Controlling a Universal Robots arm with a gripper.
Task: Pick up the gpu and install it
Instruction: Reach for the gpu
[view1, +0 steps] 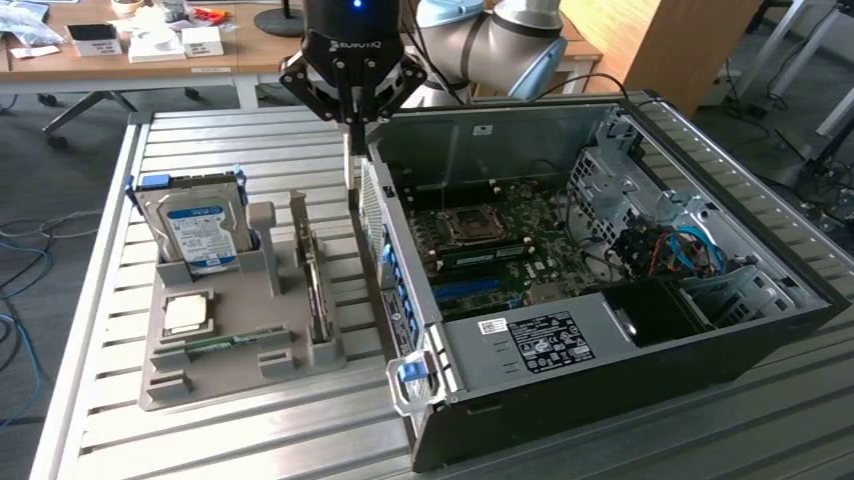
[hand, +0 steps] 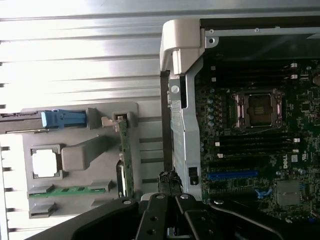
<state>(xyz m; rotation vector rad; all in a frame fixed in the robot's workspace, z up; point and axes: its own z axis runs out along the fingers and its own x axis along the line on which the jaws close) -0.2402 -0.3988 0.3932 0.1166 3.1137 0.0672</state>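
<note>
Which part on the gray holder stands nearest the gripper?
The gpu, the thin dark card standing on edge along the holder edge next to the computer case. The hard drive, processor and memory stick sit farther toward the exterior view's left.

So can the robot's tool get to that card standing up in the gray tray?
Probably yes. The card stands on edge in the tray with its top edge bare, and the tool hangs close beside it with nothing in between.

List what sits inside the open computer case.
A motherboard with its processor socket, blue cables and a labelled power supply. The power supply covers whatever lies beneath it.
</note>
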